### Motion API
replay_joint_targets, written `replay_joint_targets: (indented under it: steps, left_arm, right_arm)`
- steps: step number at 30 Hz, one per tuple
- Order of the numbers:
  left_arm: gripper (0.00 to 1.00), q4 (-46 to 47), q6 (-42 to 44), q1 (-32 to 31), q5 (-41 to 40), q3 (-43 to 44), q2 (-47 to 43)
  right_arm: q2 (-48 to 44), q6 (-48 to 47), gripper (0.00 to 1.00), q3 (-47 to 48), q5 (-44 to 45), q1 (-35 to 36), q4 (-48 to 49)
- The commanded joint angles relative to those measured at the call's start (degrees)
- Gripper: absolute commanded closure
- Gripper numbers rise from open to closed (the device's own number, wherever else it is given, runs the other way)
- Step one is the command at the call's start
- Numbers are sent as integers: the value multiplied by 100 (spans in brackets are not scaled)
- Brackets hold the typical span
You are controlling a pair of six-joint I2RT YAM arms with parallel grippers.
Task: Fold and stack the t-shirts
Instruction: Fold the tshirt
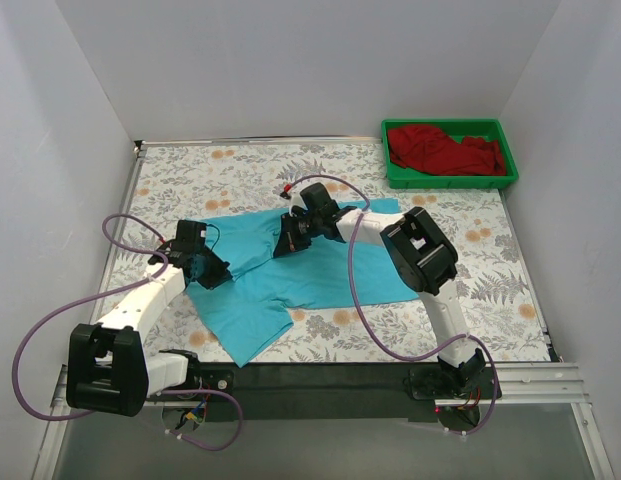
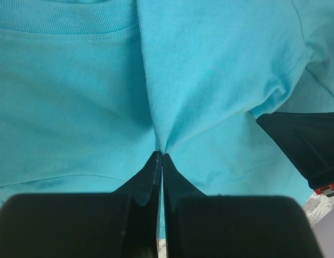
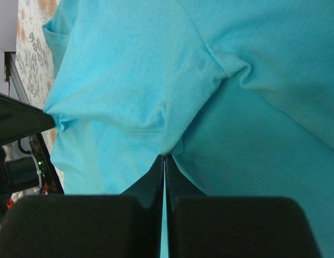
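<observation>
Turquoise t-shirt (image 1: 300, 285) lies partly spread and rumpled on the floral worktop (image 1: 490, 260), under and between both end effectors. Left end effector (image 2: 161, 156) is clenched on a pinch of its cloth below the collar. Right end effector (image 3: 164, 157) is clenched on a fold by a sleeve seam. Dark red t-shirt (image 1: 445, 150) lies bunched in the green tray (image 1: 450, 183), well beyond the right end effector and to its right.

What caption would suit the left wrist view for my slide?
Closed left fingers pinch a fold of the turquoise t-shirt, its ribbed collar above.
</observation>
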Motion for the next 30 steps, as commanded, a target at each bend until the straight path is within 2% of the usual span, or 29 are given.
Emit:
replay_joint_targets:
  steps: [1, 17, 20, 21, 23, 24, 27, 28, 30]
  left_arm:
    - [100, -172, 56, 27, 112, 210, -123]
    - [98, -392, 65, 27, 481, 70, -193]
    - [89, -383, 30, 27, 516, 17, -246]
    - [80, -383, 30, 27, 517, 26, -272]
    - [71, -427, 38, 27, 394, 148, -316]
    - [68, -496, 143, 54, 159, 253, -299]
    - [62, -568, 502, 369, -168, 772, -194]
    - [56, -533, 583, 501, -369, 877, -71]
    - [55, -358, 732, 827, -441, 1193, 87]
  right_arm:
    - [-340, -109, 99, 107, -19, -12, -87]
    - [-419, -311, 98, 494, 87, -83, -1159]
    - [-463, -399, 83, 512, 130, -91, -1247]
    - [-489, -486, 72, 512, 148, -100, -1291]
    - [-673, -583, 63, 486, 209, -161, -1361]
    - [-778, -723, 54, 460, 366, -196, -1440]
    - [-1226, -961, 48, 267, 824, -425, -1546]
    - [-1341, -1110, 45, 197, 921, -591, -1564]
    - [-1657, -1251, 44, -58, 1201, -793, -1555]
